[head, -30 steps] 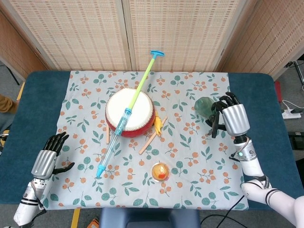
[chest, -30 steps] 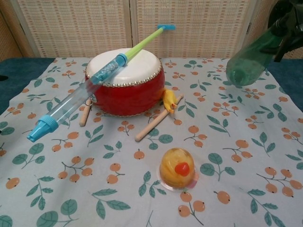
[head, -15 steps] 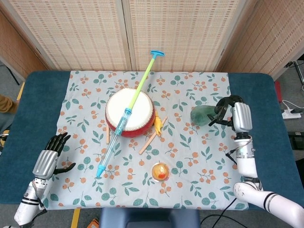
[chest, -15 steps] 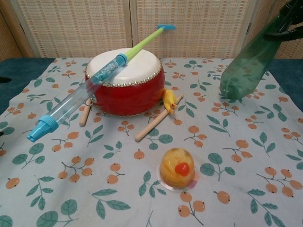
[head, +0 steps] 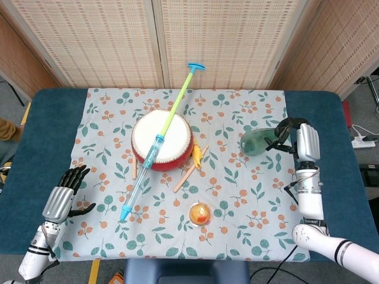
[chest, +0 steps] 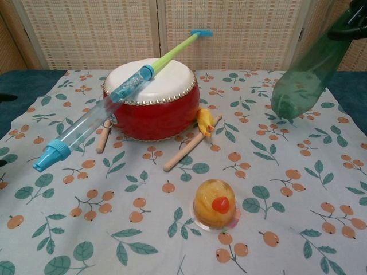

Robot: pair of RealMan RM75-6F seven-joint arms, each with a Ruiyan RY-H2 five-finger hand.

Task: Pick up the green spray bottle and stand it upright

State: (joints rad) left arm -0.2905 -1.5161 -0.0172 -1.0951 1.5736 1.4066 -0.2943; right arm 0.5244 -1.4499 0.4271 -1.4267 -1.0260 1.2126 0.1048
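Note:
The green spray bottle (head: 257, 142) (chest: 304, 77) hangs tilted above the right side of the floral cloth (head: 237, 195), its base pointing down and to the left. My right hand (head: 299, 137) grips its upper end; in the chest view only dark fingers (chest: 352, 26) show at the top right corner. Over the blue table edge at the lower left, my left hand (head: 62, 196) is open, fingers spread, holding nothing.
A red drum (head: 161, 141) (chest: 152, 103) stands at the cloth's middle with a long blue-green water squirter (head: 160, 139) (chest: 114, 97) lying across it. Wooden drumsticks (head: 186, 173) and a yellow toy (head: 197, 157) lie beside it. A round orange jelly cup (head: 201, 213) (chest: 215, 203) sits near the front.
My right hand has turned and shifted slightly right, the bottle still tilted with its base out to the left. The left hand barely moved.

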